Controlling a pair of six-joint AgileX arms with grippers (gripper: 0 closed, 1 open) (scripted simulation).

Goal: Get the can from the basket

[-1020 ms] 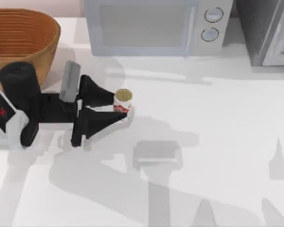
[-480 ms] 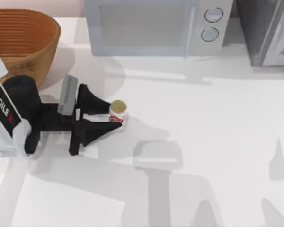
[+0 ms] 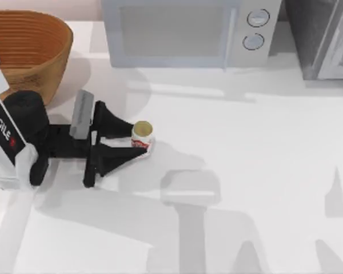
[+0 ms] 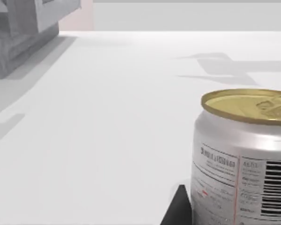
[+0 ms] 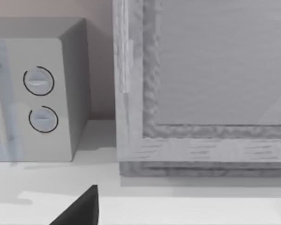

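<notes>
Low, left hand (image 3: pixel 138 141) gripping can (image 3: pixel 142 136)

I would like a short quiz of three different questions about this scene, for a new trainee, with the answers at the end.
1. True or false: the small white can with red markings and a gold top lies inside the round orange-brown wicker basket.
2. Which gripper has the can between its fingers? A) the left gripper B) the right gripper
3. Fill in: the can stands upright on the white ____, in front of the grey microwave.

Key
1. False: it stands on the table, to the right of the basket.
2. A: its fingers close on the can's sides.
3. table
</notes>
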